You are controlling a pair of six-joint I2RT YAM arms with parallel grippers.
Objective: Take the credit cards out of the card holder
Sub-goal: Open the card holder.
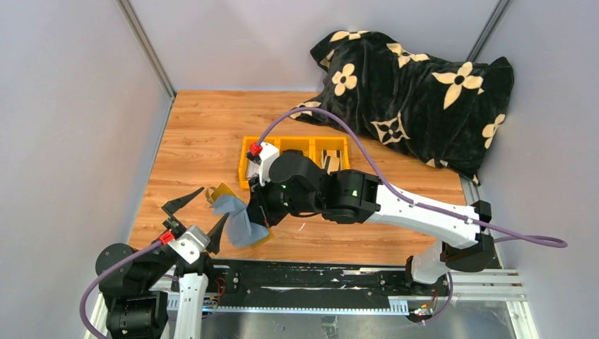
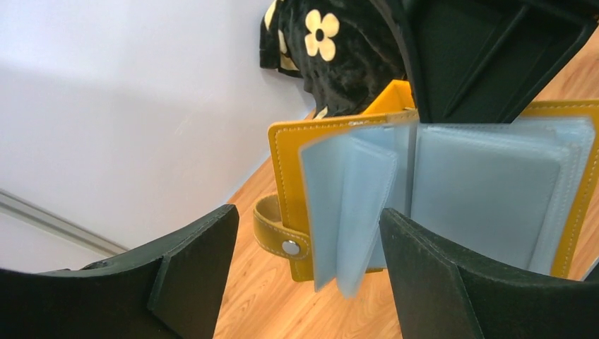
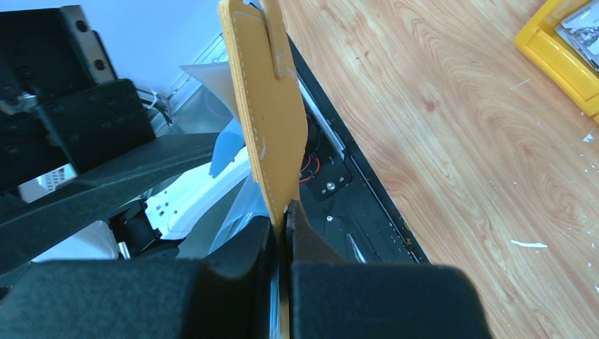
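The card holder (image 1: 239, 220) is a mustard-yellow wallet held open above the table's near left part, its grey-blue sleeves hanging loose. My right gripper (image 1: 263, 210) is shut on its mustard cover (image 3: 268, 120), pinching the edge between both pads (image 3: 282, 220). My left gripper (image 1: 201, 217) is open, and its two fingers straddle the hanging sleeves (image 2: 353, 205) without gripping them (image 2: 307, 215). The snap strap (image 2: 282, 236) dangles at the cover's edge. I cannot make out a credit card inside the sleeves. A pale flat piece (image 3: 580, 21), perhaps a card, lies in the tray.
A yellow three-compartment tray (image 1: 297, 145) sits mid-table behind the right arm and shows in the right wrist view (image 3: 551, 53). A black flowered blanket (image 1: 417, 85) fills the far right corner. Grey walls close in left and right. A black rail (image 1: 304, 275) runs along the near edge.
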